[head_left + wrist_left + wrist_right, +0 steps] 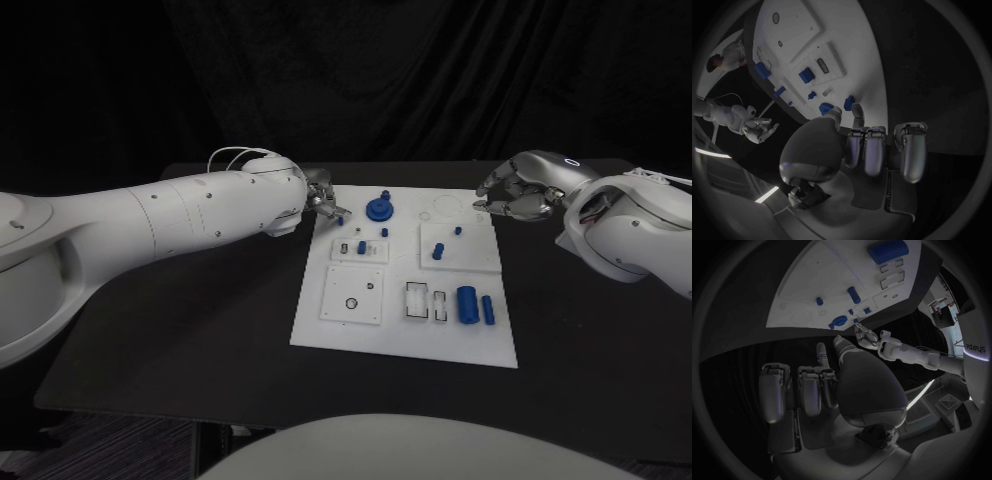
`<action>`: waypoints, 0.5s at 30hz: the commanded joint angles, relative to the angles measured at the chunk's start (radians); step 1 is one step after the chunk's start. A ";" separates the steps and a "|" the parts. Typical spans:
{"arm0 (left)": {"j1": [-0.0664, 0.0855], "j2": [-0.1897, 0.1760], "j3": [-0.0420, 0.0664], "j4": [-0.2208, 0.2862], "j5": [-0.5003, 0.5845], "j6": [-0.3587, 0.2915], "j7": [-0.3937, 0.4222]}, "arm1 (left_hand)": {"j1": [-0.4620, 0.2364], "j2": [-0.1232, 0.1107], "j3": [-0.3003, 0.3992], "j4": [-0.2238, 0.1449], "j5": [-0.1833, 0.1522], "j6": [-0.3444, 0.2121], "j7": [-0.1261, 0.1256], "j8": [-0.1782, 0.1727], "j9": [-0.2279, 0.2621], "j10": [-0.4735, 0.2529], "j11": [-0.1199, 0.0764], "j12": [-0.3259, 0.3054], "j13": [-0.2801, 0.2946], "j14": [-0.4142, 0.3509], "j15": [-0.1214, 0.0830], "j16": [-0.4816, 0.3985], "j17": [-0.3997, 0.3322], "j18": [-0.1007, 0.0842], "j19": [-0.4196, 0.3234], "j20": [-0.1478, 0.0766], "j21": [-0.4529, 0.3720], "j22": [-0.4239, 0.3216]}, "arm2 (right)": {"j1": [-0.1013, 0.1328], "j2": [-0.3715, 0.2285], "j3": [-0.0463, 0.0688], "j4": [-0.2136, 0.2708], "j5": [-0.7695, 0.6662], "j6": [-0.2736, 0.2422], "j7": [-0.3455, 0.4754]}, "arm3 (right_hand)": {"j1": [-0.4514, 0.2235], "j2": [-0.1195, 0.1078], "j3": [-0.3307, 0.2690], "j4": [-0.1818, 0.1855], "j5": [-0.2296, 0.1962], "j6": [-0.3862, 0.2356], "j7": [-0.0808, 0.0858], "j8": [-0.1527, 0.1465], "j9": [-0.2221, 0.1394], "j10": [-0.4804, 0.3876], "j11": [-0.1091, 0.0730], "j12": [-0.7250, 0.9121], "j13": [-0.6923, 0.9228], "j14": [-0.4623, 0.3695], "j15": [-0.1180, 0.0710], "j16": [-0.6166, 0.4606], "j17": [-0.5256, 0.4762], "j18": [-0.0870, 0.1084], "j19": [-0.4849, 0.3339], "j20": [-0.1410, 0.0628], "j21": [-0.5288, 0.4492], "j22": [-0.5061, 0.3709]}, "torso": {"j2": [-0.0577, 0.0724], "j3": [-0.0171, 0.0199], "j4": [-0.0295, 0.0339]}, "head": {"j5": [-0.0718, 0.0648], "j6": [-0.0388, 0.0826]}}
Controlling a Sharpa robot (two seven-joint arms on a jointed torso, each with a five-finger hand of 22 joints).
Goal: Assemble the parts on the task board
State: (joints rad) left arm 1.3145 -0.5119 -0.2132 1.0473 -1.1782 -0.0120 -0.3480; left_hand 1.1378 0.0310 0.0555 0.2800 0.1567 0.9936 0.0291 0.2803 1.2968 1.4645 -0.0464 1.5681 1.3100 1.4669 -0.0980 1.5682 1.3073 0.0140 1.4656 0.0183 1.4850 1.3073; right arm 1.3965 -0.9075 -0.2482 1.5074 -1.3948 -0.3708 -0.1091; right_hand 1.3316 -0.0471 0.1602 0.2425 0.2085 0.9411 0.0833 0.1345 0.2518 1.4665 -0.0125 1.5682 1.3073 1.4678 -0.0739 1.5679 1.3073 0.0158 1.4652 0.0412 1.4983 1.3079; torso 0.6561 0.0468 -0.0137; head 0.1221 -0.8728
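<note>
Roughly halfway at best, by my read. From the head camera I see the task board [404,335] lying mid-table with several blue pieces already standing in it: a round knobbed part [379,208] near the far edge and small pegs [436,250] on the raised square plates. Lying flat near the front right of the board are a fat blue cylinder [466,301] and a slimmer one [489,310] just beside it, with the empty rectangular slots [417,300] next to them (those look to me like the work still left).

My left hand [326,203] is over the board's far left corner, fingertips close to a small blue piece there; I cannot tell whether it is pinching that piece or only touching it. My right hand [516,190] hovers just off the board's far right corner, fingers curled inward with nothing in them.
</note>
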 commanded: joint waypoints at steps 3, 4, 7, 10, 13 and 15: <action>-0.003 0.005 0.001 -0.004 -0.004 0.008 0.021 | 0.013 0.000 0.003 -0.007 0.012 -0.009 -0.001 -0.007 -0.001 0.106 0.007 0.003 0.261 0.104 0.010 0.003 0.263 0.017 0.029 0.005 -0.007 0.184 | -0.002 -0.001 0.001 0.002 -0.002 0.005 -0.017 | 0.007 0.001 0.001 -0.005 0.004 0.005 0.001 -0.007 -0.001 0.104 0.004 0.003 0.264 0.103 0.007 0.003 0.263 0.006 0.058 0.005 -0.003 0.234 | 0.000 -0.0005 -0.0002 | 0.001 0.000; -0.003 0.006 0.001 -0.005 -0.004 0.009 0.022 | 0.013 0.000 0.003 -0.007 0.013 -0.009 0.000 -0.008 -0.001 0.106 0.007 0.003 0.261 0.104 0.010 0.003 0.263 0.017 0.029 0.006 -0.007 0.183 | -0.002 -0.001 0.001 0.002 -0.002 0.005 -0.017 | 0.007 0.001 0.001 -0.005 0.004 0.005 0.001 -0.007 -0.001 0.104 0.004 0.003 0.264 0.103 0.007 0.003 0.263 0.006 0.058 0.005 -0.003 0.234 | 0.000 -0.0004 -0.0002 | 0.001 0.000; -0.003 0.007 0.001 -0.007 -0.004 0.011 0.024 | 0.014 0.000 0.003 -0.007 0.017 -0.010 0.000 -0.010 -0.002 0.106 0.007 0.003 0.261 0.104 0.011 0.003 0.263 0.017 0.029 0.006 -0.008 0.183 | -0.002 -0.001 0.001 0.002 -0.002 0.006 -0.018 | 0.007 0.001 0.001 -0.005 0.004 0.005 0.001 -0.007 -0.001 0.104 0.004 0.003 0.264 0.103 0.007 0.003 0.263 0.006 0.058 0.005 -0.003 0.234 | 0.000 -0.0009 -0.0001 | 0.001 0.000; -0.003 0.009 0.001 -0.010 -0.004 0.012 0.026 | 0.015 0.000 0.003 -0.007 0.021 -0.012 0.001 -0.013 -0.003 0.106 0.008 0.003 0.261 0.104 0.011 0.003 0.263 0.017 0.029 0.007 -0.008 0.183 | -0.002 -0.001 0.001 0.002 -0.002 0.007 -0.018 | 0.009 0.003 0.002 -0.009 0.004 0.005 0.001 -0.008 -0.002 0.104 0.004 0.003 0.264 0.103 0.007 0.003 0.263 0.007 0.057 0.005 -0.006 0.233 | 0.000 -0.0005 0.0001 | 0.001 0.000; -0.003 0.012 0.001 -0.013 -0.004 0.015 0.028 | 0.016 0.001 0.004 -0.007 0.026 -0.014 0.002 -0.017 -0.004 0.106 0.009 0.003 0.261 0.104 0.012 0.003 0.263 0.017 0.028 0.008 -0.008 0.183 | -0.002 -0.001 0.001 0.002 -0.002 0.007 -0.018 | 0.009 0.003 0.002 -0.009 0.004 0.005 0.001 -0.008 -0.002 0.104 0.004 0.003 0.264 0.103 0.007 0.003 0.263 0.007 0.057 0.005 -0.006 0.233 | 0.000 -0.0006 0.0003 | 0.001 0.000; -0.004 0.014 0.001 -0.017 -0.004 0.018 0.030 | 0.018 0.002 0.005 -0.007 0.031 -0.017 0.003 -0.022 -0.007 0.106 0.010 0.003 0.261 0.104 0.013 0.003 0.263 0.017 0.028 0.009 -0.009 0.183 | -0.002 -0.001 0.001 0.002 -0.002 0.008 -0.018 | 0.009 0.003 0.002 -0.009 0.004 0.005 0.001 -0.008 -0.002 0.104 0.004 0.003 0.264 0.103 0.007 0.003 0.263 0.007 0.057 0.005 -0.006 0.233 | 0.000 -0.0006 0.0005 | 0.001 0.000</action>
State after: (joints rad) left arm 1.3132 -0.5009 -0.2132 1.0325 -1.1784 -0.0089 -0.3387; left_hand 1.1459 0.0309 0.0585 0.2771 0.1843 0.9843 0.0339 0.2634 1.2907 1.4663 -0.0446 1.5681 1.3100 1.4671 -0.0907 1.5682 1.3073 0.0139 1.4655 0.0184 1.4815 1.3073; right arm 1.3965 -0.9071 -0.2482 1.5077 -1.3948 -0.3676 -0.1091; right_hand 1.3316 -0.0471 0.1643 0.2384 0.2085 0.9411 0.0833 0.1294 0.2505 1.4665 -0.0125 1.5682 1.3080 1.4678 -0.0739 1.5679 1.3073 0.0158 1.4652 0.0412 1.4983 1.3078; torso 0.6561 0.0463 -0.0136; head 0.1231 -0.8728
